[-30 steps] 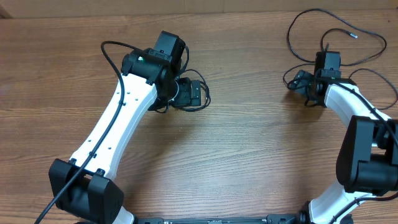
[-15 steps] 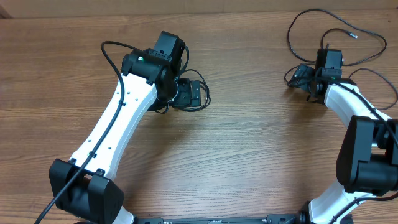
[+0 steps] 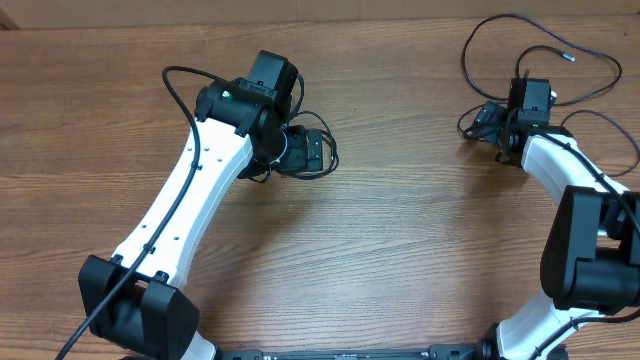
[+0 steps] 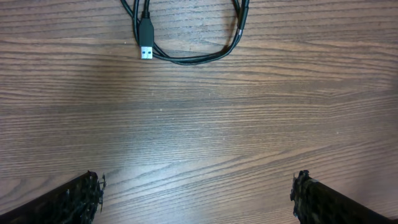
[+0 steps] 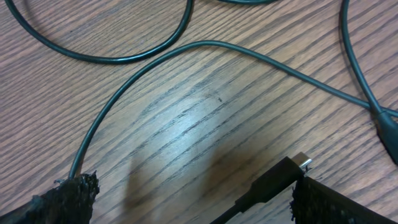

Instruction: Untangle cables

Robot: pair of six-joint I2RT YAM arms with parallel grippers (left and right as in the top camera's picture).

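Note:
Two groups of thin black cables lie on the wooden table (image 3: 400,230). One small loop (image 3: 333,150) curls by my left gripper (image 3: 320,152). In the left wrist view that loop (image 4: 199,57) and its USB plug (image 4: 146,50) lie ahead of the left gripper (image 4: 196,196), which is open over bare wood. A long cable (image 3: 520,17) sprawls at the far right around my right gripper (image 3: 474,124). In the right wrist view the right gripper (image 5: 193,199) is open. A black plug (image 5: 273,183) lies loose against its right finger (image 5: 323,205), and a cable (image 5: 205,43) runs past its left finger (image 5: 62,202).
The table's far edge (image 3: 350,20) runs close behind the right cable group. Thick black wiring (image 3: 175,95) follows the left arm. Another cable with a moulded connector (image 5: 382,121) passes at the right of the right wrist view.
The right gripper has shifted slightly toward the far edge and its jaws have spread wider. The left arm and its cable loop have not moved.

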